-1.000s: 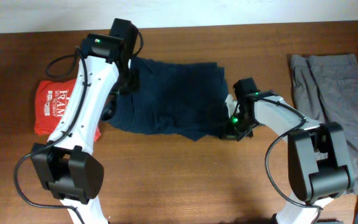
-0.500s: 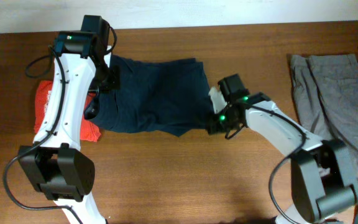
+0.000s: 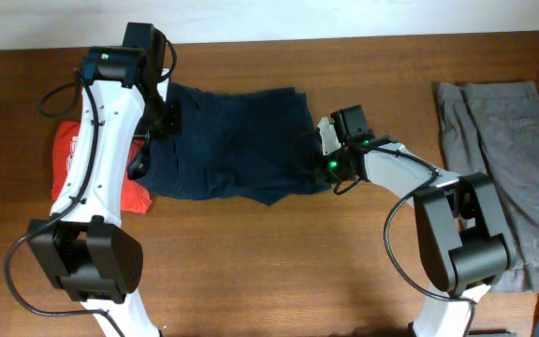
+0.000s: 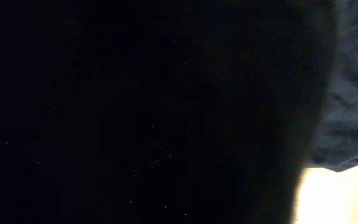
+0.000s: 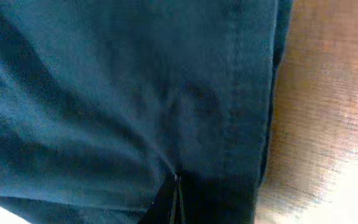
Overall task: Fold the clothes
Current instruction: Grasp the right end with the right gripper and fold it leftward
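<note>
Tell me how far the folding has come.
Done, it seems: the red T-shirt lies folded at the left. In hand: the navy shorts, pinched at the left end by the left gripper; the right gripper only presses on the cloth, shut. Left: the grey shorts, spread out at the right.

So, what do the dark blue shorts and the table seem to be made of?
The navy shorts: woven cloth, probably cotton, matte; the right wrist view shows a stitched seam and soft creases. The table: wood or wood-look laminate, brown with a slight sheen; grain lines run along it.
</note>
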Available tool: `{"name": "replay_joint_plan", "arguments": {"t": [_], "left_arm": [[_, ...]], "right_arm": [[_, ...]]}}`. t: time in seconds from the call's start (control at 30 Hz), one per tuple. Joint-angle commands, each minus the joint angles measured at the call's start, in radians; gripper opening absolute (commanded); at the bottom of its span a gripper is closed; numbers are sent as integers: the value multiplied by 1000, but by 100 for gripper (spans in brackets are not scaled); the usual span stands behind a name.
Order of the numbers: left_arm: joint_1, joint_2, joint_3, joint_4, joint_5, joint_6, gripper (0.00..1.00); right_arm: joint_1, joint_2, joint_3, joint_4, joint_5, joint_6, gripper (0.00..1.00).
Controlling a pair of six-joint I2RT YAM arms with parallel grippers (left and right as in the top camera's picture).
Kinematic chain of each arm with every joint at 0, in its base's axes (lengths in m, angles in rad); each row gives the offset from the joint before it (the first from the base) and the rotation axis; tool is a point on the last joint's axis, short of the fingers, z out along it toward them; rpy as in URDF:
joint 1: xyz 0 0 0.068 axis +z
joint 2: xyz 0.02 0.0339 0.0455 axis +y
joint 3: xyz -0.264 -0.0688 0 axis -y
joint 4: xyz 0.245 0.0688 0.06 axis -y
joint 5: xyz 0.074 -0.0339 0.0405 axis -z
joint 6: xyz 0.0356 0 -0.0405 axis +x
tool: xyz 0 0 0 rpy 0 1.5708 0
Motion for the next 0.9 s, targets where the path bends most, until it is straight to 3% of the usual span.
{"name": "replay_joint_plan", "arguments": {"t": [0.0,0.47,0.73,0.87], "left_arm": [[-2,0,27,2,12,16,0],[-2,0,32,-2,12,8,1],[-9,2,47,-8,192,-114,1],[-47,8,45,35,187,-173,0]], "right_arm": [[3,3,5,-75,3,31,4],[171,-26,5,-489,26,-10,4],[180,-212,16,-500,27,-13,4],[130,-351,49,-501,74,-10,4]]}}
